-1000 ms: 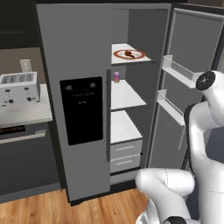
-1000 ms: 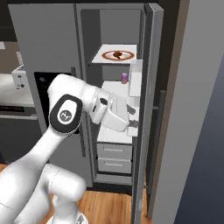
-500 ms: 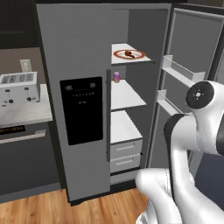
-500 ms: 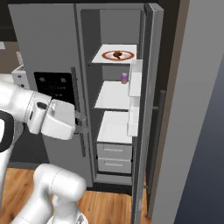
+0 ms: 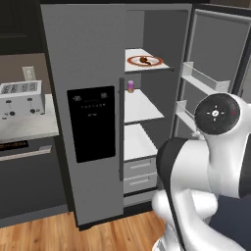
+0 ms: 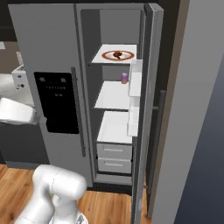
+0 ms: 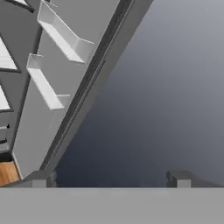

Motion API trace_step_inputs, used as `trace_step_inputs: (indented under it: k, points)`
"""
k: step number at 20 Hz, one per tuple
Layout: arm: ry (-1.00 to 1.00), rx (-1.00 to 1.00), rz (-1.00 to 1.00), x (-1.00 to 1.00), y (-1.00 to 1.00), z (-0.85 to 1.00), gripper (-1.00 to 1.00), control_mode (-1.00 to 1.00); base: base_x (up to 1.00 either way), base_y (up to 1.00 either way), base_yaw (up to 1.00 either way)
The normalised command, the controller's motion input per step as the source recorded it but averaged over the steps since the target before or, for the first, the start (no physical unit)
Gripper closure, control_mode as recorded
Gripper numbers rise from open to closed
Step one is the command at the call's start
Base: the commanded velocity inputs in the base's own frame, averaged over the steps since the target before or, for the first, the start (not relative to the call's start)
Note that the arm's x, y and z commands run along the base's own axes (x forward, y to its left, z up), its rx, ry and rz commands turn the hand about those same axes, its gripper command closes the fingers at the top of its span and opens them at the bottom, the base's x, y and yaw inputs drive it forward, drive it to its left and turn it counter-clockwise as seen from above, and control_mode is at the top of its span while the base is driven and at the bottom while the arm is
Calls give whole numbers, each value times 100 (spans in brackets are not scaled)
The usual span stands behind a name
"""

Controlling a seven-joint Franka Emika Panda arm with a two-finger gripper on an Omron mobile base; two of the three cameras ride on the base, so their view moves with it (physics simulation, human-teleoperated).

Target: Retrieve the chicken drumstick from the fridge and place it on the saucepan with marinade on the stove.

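The fridge [image 5: 83,54] stands with its right door [image 5: 215,44] swung open. On its top shelf lies the chicken drumstick [image 5: 144,60], a small dark reddish-brown lump on a white red-rimmed plate [image 5: 156,62]. From the right base view the drumstick [image 6: 118,54] rests on that same plate [image 6: 107,55] in the fridge [image 6: 43,39]. My gripper [image 7: 109,179] is open with nothing between its fingertips [image 7: 41,178]. It looks past the tilted door's inner bins [image 7: 61,33] toward a plain grey-blue wall, far from the shelves. The saucepan, marinade and stove are out of view.
A small pink-purple can [image 5: 131,87] stands on the second shelf, also seen as the can [image 6: 124,78]. A toaster [image 5: 19,98] sits on the counter left of the fridge. Two drawers [image 6: 113,157] fill the fridge bottom. The open door [image 6: 151,87] hems the right side.
My arm has swung away from the fridge opening, leftward in the right base view and down toward the middle in the left base view. The gripper stays open; the fridge contents have not moved.
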Motion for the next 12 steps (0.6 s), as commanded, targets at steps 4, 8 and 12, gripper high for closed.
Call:
trace_step_inputs:
  k: [4, 8, 12]
  points:
    - [44, 15, 35, 5, 78, 25, -100, -100, 0, 0, 0]
    - [12, 14, 10, 1, 20, 0, -100, -100, 0, 0, 0]
    - [0, 6, 0, 1, 10, -41, -100, -100, 0, 0, 0]
